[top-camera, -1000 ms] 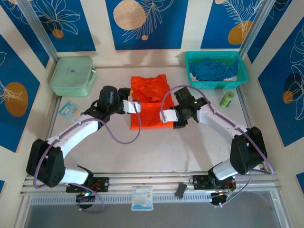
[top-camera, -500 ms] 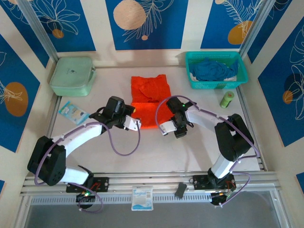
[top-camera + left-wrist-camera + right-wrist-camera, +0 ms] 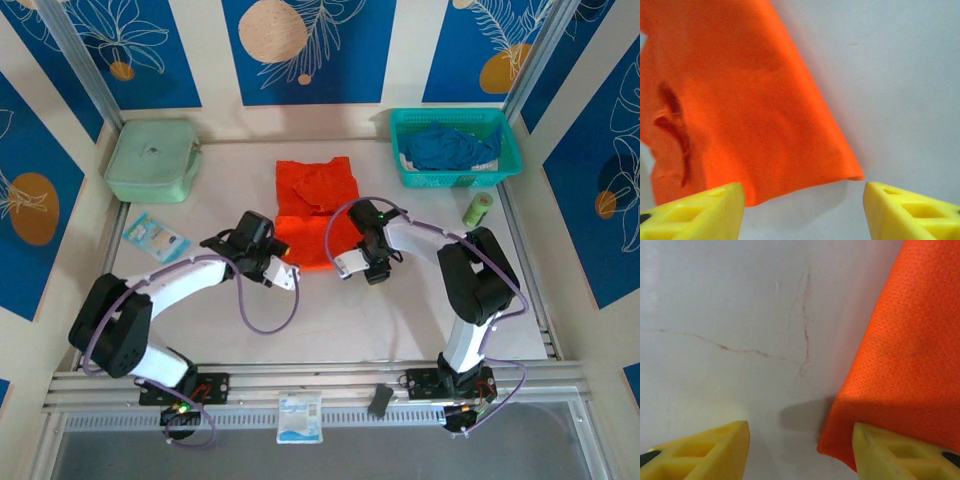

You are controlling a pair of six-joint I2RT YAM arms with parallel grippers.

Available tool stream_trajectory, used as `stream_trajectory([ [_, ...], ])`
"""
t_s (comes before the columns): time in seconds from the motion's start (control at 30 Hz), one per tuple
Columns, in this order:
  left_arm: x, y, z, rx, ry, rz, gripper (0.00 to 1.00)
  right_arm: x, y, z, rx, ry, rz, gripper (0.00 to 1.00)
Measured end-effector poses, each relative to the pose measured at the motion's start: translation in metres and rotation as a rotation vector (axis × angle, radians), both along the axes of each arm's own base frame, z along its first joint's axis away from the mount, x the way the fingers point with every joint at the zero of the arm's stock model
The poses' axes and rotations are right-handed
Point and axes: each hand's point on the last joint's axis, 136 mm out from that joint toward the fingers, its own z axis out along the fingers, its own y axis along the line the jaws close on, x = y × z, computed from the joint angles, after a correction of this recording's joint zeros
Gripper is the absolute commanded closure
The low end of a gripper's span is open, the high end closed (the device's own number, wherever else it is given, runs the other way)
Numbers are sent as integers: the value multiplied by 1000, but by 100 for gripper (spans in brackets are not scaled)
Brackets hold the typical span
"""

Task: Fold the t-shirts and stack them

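An orange t-shirt [image 3: 316, 205] lies flat mid-table, its top part rumpled. My left gripper [image 3: 284, 273] sits low at the shirt's near left corner. In the left wrist view the orange cloth [image 3: 740, 100] ends just ahead of that open gripper [image 3: 802, 215], with bare table between the yellow fingertips [image 3: 695, 210]. My right gripper [image 3: 349, 264] is at the near right corner. It [image 3: 800, 452] is open too, with one fingertip [image 3: 900, 455] over the edge of the orange cloth [image 3: 910, 350]. A dark blue t-shirt [image 3: 446, 146] is bunched in the teal basket [image 3: 460, 178].
A pale green zip case [image 3: 150, 160] stands at the back left. A small blue-and-white packet [image 3: 155, 237] lies left of the left arm. A green roll [image 3: 478, 209] stands near the right edge, in front of the basket. A card [image 3: 300, 415] sits on the near rail.
Both grippers have moved from the shirt's sides toward me, to its near corners. The left jaws have narrowed a little. The shirt has not moved.
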Motion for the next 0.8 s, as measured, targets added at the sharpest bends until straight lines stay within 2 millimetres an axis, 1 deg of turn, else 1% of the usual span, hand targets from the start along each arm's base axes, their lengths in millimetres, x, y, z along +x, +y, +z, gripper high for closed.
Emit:
stream_trajectory([
  [0.13,-7,1,-13,41,57,-7,38,3,-1,-3,-4,7,-2,47],
  [0.23,-5,1,-20,67,80,-11,41,5,-2,-6,-10,25,-7,52],
  [0.33,-1,1,-28,99,96,-13,42,7,-1,-6,-13,45,-11,56],
  [0.53,13,-5,-34,124,110,-8,43,9,0,-7,-9,70,-24,57],
  [0.6,18,-7,-37,133,112,-6,44,9,0,-7,-7,77,-29,59],
  [0.8,17,-4,-47,169,146,-8,51,10,1,-7,11,85,-41,60],
])
